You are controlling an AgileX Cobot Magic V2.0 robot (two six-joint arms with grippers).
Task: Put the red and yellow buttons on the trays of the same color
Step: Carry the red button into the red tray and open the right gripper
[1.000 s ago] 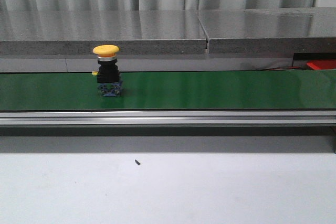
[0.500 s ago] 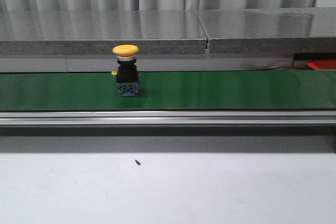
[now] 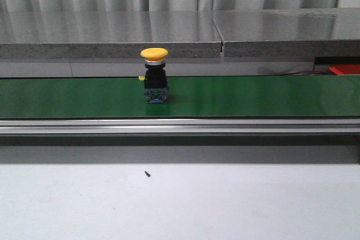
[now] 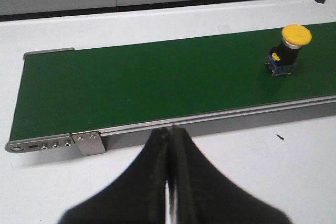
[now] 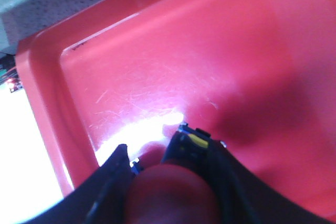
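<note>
On the green belt (image 3: 253,96) stands the yellow button (image 3: 154,77), upright, well apart from the left fingers (image 4: 169,171), which are pressed together and empty. Over the red tray (image 5: 210,66), the right fingers (image 5: 173,182) clasp a red button (image 5: 170,192).

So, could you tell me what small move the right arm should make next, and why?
Probably open the right claw to release the red button: it is gripped directly above the red tray, its matching color. The yellow button stands on the green belt, unclaimed.
</note>
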